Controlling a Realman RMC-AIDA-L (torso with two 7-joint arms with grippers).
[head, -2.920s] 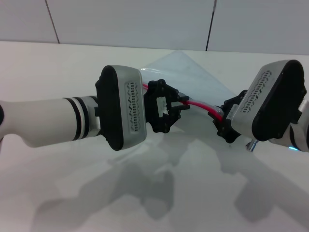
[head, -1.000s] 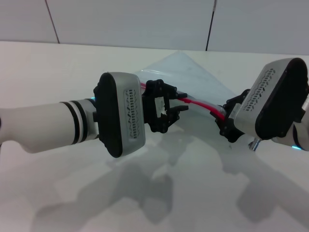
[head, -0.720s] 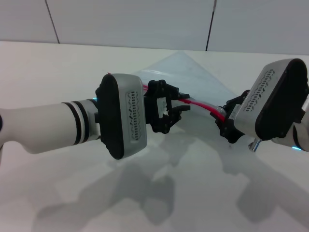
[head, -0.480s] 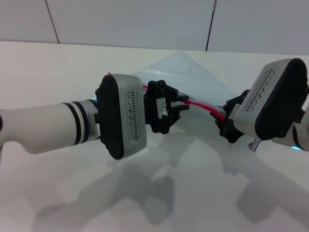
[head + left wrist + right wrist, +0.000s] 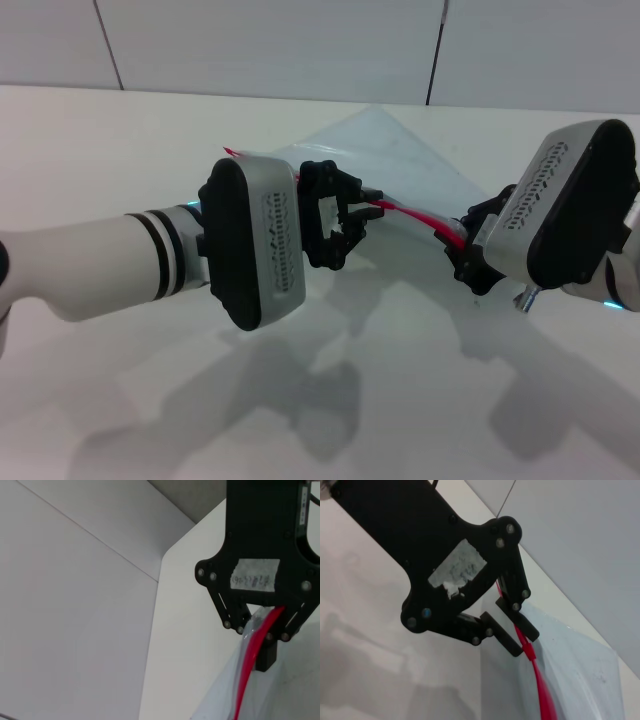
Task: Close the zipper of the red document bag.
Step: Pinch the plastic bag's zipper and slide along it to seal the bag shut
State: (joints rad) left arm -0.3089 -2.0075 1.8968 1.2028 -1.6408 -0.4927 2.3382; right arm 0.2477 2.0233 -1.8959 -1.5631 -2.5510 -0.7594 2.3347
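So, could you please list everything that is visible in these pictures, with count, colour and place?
red document bag: one, translucent pale bluish-clear, held up off the table between the two grippers, its far corner pointing toward the wall.
zipper: one, bright red, running along the bag's near edge from one gripper to the other.
table: one, white, beneath everything.
wall: pale grey panels behind the table.
left gripper: one, black, on the left part of the zipper.
right gripper: one, black, fingers shut on the zipper's right end.
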